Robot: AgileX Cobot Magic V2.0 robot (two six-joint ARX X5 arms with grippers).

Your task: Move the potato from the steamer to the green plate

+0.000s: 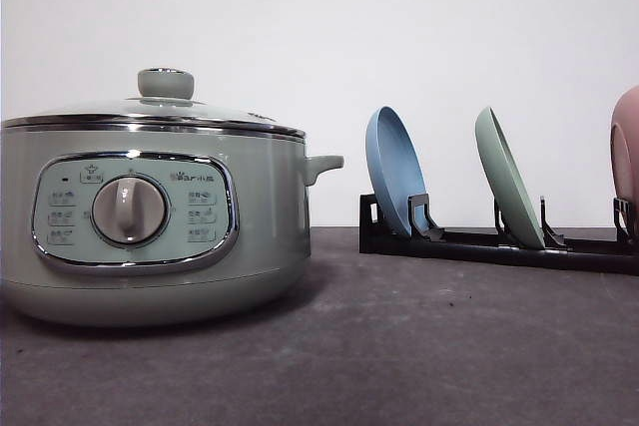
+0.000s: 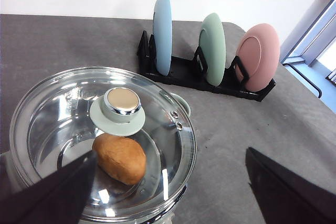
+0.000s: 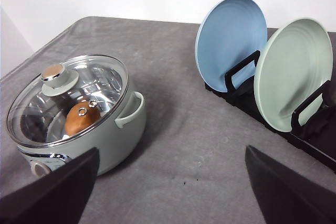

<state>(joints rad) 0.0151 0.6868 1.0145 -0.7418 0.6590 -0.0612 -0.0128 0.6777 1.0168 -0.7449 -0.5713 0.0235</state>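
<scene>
The pale green steamer (image 1: 150, 212) stands at the table's left with its glass lid (image 2: 100, 129) on. Through the glass I see the orange-brown potato (image 2: 119, 158) lying inside, also visible in the right wrist view as the potato (image 3: 81, 119). The green plate (image 1: 507, 179) stands on edge in the middle slot of a black rack (image 1: 499, 244) at the right. My left gripper (image 2: 170, 153) hovers open short of the steamer, holding nothing. My right gripper (image 3: 172, 150) is open, held back short of the steamer (image 3: 79, 124) and the green plate (image 3: 294, 74).
A blue plate (image 1: 394, 172) stands left of the green one in the rack, and a pink plate (image 1: 627, 162) stands right of it. The lid's green knob (image 1: 166, 83) sticks up at its centre. Grey tabletop (image 1: 429, 346) lies between steamer and rack.
</scene>
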